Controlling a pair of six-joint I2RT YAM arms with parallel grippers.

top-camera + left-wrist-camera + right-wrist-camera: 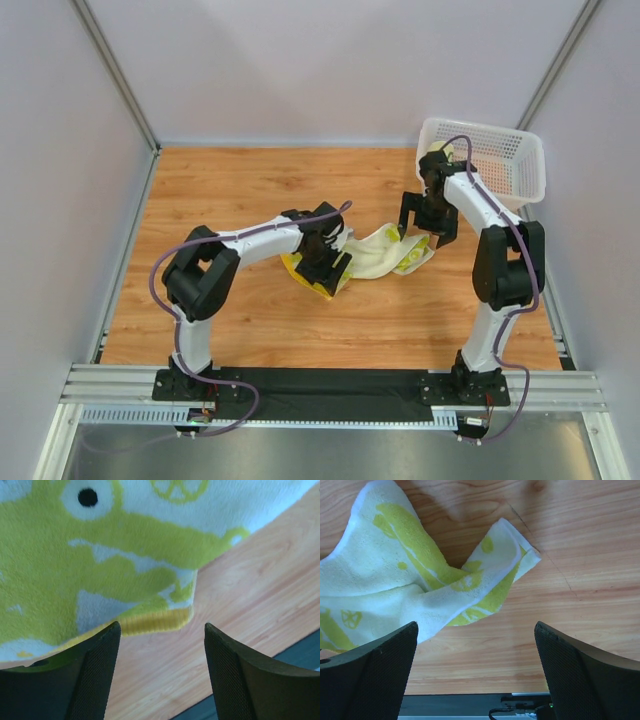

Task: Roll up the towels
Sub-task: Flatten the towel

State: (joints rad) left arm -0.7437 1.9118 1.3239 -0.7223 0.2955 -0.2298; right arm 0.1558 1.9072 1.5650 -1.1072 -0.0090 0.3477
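Cream-lime towel [385,252] crumpled on wooden table [230,190], white basket [522,172] far right.
Left fingers [95,675] parted over its hem, right fingers [375,675] wide, both empty.

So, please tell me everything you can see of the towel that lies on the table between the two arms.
The towel is a thin, fluffy cloth, cream-white with lime-green cartoon prints and a yellow-orange band at one end. It lies crumpled and twisted, not rolled, on the wooden table, with one corner folded over. The left gripper and the right gripper hang open over its two ends; neither holds it.
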